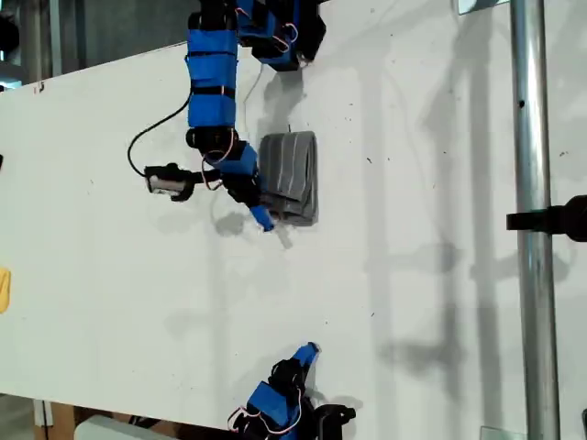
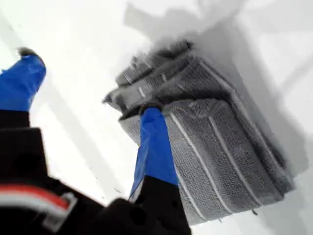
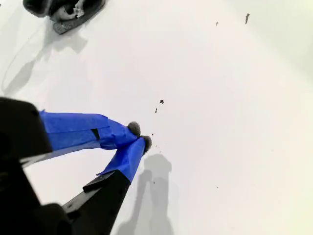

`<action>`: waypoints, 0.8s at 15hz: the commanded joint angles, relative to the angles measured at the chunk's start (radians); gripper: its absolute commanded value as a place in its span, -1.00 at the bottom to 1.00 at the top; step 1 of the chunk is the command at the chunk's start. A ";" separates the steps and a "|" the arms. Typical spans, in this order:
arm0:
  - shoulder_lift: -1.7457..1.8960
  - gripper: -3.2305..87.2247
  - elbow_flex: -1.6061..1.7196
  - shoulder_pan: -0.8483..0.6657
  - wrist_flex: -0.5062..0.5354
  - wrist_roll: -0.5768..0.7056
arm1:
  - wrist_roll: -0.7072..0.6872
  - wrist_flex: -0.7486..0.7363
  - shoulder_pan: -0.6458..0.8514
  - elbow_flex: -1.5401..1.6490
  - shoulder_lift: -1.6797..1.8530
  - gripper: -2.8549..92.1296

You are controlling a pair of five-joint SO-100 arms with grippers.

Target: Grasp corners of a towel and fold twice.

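Note:
The towel (image 1: 292, 176) lies folded into a small thick grey bundle on the white table (image 1: 413, 275), above the middle of the exterior view. In the first wrist view the towel (image 2: 215, 142) shows stacked layers with thin white stripes. My first gripper (image 1: 260, 207) is open at the towel's edge on the exterior view's left. One blue finger (image 2: 154, 147) hovers above the folded edge and the other finger (image 2: 22, 81) is off the cloth over bare table. My second gripper (image 3: 139, 138) is shut on nothing above bare table, near the bottom edge of the exterior view (image 1: 309, 351).
A metal pole (image 1: 530, 183) with a black clamp (image 1: 550, 220) runs down the exterior view's right. A yellow object (image 1: 4, 289) sits at that view's left edge. A black cable (image 1: 151, 133) loops beside the first arm. A dark object (image 3: 63, 12) shows far off in the second wrist view.

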 commanded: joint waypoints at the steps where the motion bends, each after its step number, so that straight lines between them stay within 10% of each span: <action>1: 0.003 -0.98 0.005 -0.044 0.009 0.038 | -0.084 0.017 0.112 -0.081 0.276 -0.38; 6: 0.003 -0.98 0.005 -0.064 0.009 0.133 | -0.020 0.094 0.262 0.522 1.066 -0.95; 10: 0.003 -0.98 0.008 -0.058 0.000 0.864 | 0.219 0.187 0.163 1.072 1.624 -0.95; 12: 0.003 -0.98 0.008 -0.058 0.003 0.841 | 0.250 0.201 0.163 1.203 1.620 -0.95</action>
